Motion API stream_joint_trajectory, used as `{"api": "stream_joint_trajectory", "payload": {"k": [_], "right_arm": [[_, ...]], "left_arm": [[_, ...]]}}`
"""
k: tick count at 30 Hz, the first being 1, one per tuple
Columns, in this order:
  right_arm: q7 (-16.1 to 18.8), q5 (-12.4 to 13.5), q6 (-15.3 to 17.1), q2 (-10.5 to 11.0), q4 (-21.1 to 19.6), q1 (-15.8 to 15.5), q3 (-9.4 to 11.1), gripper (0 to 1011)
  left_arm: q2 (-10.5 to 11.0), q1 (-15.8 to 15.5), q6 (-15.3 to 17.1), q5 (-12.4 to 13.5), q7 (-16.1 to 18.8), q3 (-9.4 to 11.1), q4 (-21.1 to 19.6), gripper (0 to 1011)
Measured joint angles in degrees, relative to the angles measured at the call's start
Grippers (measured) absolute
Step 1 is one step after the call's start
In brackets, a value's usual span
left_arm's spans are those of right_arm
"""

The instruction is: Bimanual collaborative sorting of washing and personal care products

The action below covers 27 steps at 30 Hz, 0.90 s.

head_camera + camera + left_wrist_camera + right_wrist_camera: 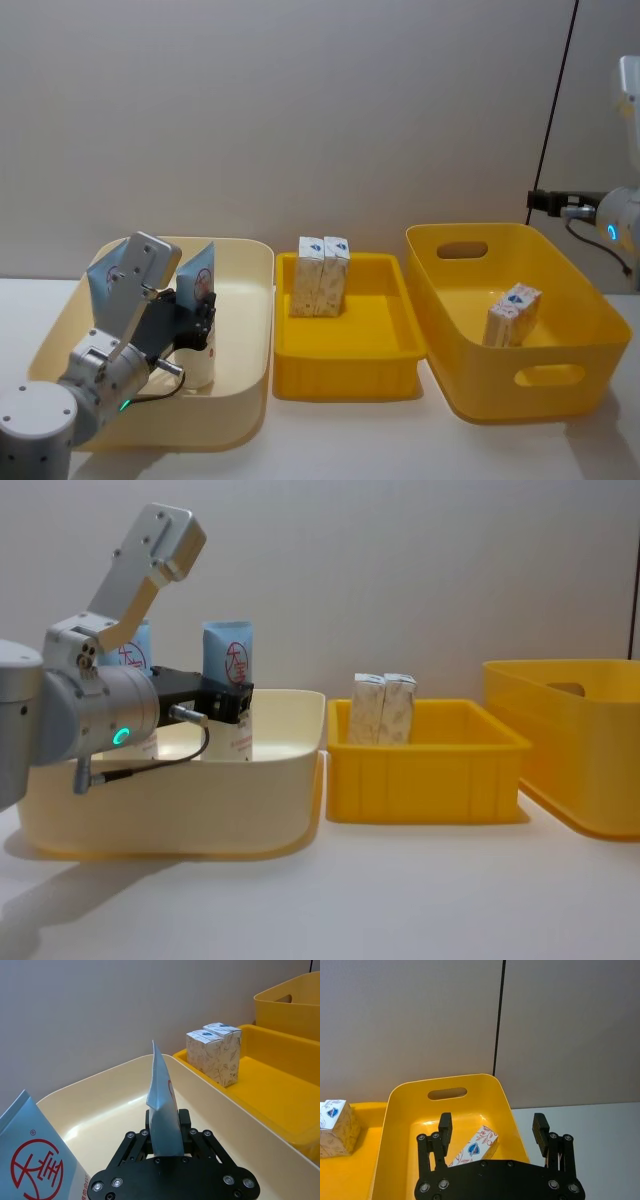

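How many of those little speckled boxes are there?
3. Two stand side by side in the middle yellow tray: left carton and right carton. A third carton sits tilted in the large yellow tub on the right. The cream tub may hide more.

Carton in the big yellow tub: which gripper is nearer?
Right. The right gripper, open, points at that carton; the left gripper is in the cream tub, shut on a tube.

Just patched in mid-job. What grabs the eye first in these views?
The left gripper, down in the cream tub, has its jaws shut on an upright tube. Two cartons stand side by side in the middle yellow tray, and a third carton lies tilted in the right yellow tub. The right gripper faces that tub, jaws open.
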Motion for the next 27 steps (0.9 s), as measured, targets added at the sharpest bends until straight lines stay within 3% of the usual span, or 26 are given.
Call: {"api": "stream_joint_trajectory", "payload": {"k": [14, 27], "right_arm": [[0.0, 0.0, 0.0, 0.0, 0.0, 0.0, 0.0, 1001], [0.0, 0.0, 0.0, 0.0, 0.0, 0.0, 0.0, 1001]], "left_arm": [[0.03, -1.61, -3.75, 0.22, -2.42, -0.46, 0.25, 261], [-0.8, -3.2, -6.68, -1.35, -5.24, -1.74, -0.2, 261]]}}
